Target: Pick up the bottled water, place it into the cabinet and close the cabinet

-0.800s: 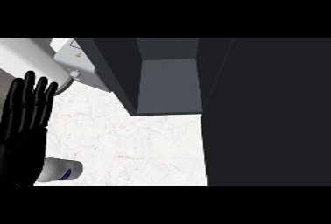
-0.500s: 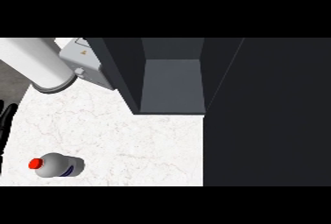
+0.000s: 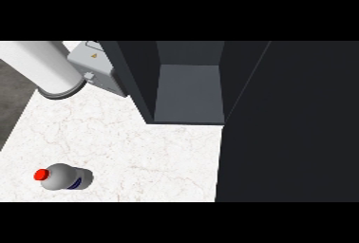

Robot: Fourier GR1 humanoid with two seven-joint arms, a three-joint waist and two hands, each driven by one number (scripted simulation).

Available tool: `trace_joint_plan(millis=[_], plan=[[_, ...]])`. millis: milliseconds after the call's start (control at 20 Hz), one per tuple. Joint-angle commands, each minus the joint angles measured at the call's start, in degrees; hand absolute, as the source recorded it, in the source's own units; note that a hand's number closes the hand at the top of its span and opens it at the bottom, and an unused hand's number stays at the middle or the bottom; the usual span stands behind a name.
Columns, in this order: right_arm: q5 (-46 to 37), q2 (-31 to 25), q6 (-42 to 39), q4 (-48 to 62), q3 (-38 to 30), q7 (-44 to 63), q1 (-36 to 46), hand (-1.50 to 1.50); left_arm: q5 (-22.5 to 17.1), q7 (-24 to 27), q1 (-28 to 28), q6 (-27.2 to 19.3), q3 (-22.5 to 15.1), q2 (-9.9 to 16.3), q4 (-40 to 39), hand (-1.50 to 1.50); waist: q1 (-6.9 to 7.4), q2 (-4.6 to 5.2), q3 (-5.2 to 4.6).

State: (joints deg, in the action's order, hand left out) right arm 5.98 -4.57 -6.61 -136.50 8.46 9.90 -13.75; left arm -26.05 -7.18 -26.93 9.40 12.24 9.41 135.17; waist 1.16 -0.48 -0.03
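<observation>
The bottled water (image 3: 63,177), a pale bottle with a red cap and a dark label band, stands on the white marble counter (image 3: 140,152) at the lower left of the head view. The open cabinet (image 3: 188,92) shows its grey inner shelf at the upper middle, with its dark door (image 3: 288,123) filling the right side. A white cylinder stands in the upper left corner. Neither hand shows in this view.
A light grey box-like part (image 3: 105,71) with a small yellow mark sits beside the white cylinder, against the cabinet's left wall. The counter's left edge (image 3: 17,123) borders a dark grey floor strip.
The black left hand that stood open at the left edge has left the view. The bottle now shows whole, slightly higher.
</observation>
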Motion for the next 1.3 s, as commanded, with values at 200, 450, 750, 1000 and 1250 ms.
trace_joint_plan(millis=[200, 450, 750, 1000, 1250], plan=[[-0.4, 0.3, 2.2, -10.2, 3.3, 7.8, -1.2, -1.5, -11.3, -6.0, -7.2, 0.8, 2.8, -1.8, 12.6, -1.5, 0.14, -0.02, 0.01], [-3.9, 0.8, 2.6, -11.2, 8.4, 8.3, -4.8, -1.5, -10.2, -8.0, -7.2, -1.1, 3.4, -3.0, 14.1, -1.5, -0.6, -0.18, 0.06], [-4.3, 0.8, 4.6, -12.8, 8.2, 11.0, -2.4, -1.5, -11.1, -7.2, -10.5, 1.1, 5.2, -3.4, 14.8, -1.5, -0.26, -0.25, 0.06], [-5.0, 0.2, 5.7, -14.1, 9.6, 13.4, -1.4, -1.5, -11.0, -7.0, -12.0, 2.1, 4.4, -4.1, 14.5, -1.5, -0.24, -0.21, 0.04], [-5.1, 0.8, 8.6, -15.6, 10.1, 17.9, 3.9, -1.5, -8.8, -7.6, -6.7, 0.3, 5.5, -2.8, 9.8, -1.5, -0.81, 0.21, -0.02]])
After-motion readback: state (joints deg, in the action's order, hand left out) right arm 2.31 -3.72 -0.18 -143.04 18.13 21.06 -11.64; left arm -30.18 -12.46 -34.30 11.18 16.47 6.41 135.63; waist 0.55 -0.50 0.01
